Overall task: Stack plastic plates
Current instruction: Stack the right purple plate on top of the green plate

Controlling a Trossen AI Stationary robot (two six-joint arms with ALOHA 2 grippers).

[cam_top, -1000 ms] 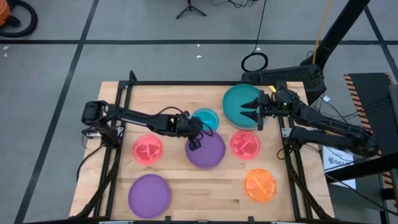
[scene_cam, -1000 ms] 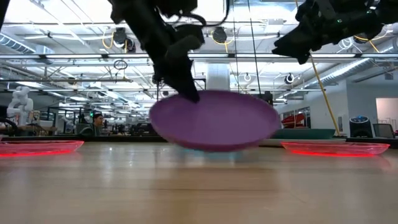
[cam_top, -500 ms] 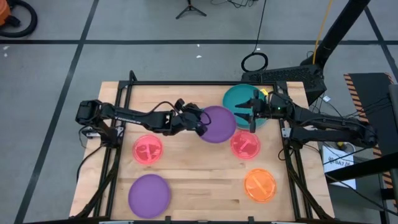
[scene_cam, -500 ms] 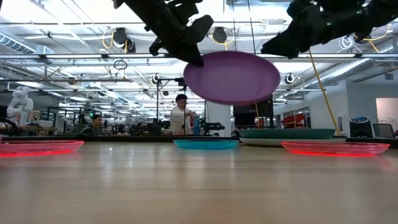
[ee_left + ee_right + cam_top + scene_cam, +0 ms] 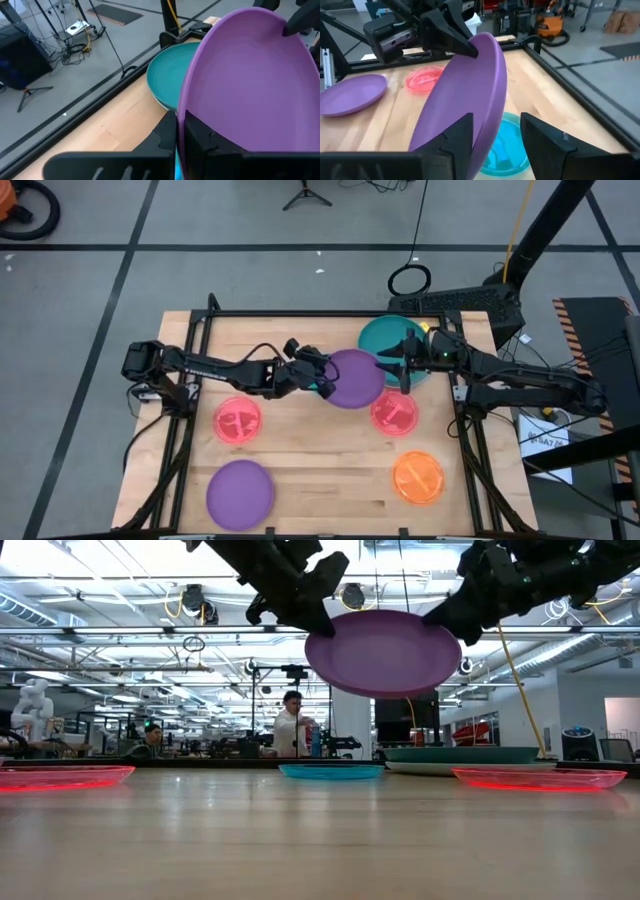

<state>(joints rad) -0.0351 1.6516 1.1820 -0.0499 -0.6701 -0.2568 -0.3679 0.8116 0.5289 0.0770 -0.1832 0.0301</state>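
Tabletop (image 5: 290, 470) first, since it's the biggest thing: wooden, plates spread all over it. Dark green plate (image 5: 378, 340) sits around 1 o'clock, with a lighter plate (image 5: 425, 768) under it, going by the low view. Second purple plate (image 5: 240, 492) lies flat at 7 o'clock.

Big change: the purple plate (image 5: 352, 378) was already held above the wood a second ago and now it's higher up in the air, carried toward the green one. Left pincer (image 5: 322, 383) is clamped on its 9 o'clock rim. Right pincer (image 5: 402, 367) has its fingers spread around the opposite rim without squeezing yet, so I'd guess a handoff or a steadying move.

Smaller stuff: pink plates (image 5: 237, 421) and (image 5: 394, 412), orange plate (image 5: 418, 477), cyan plate (image 5: 331, 771).
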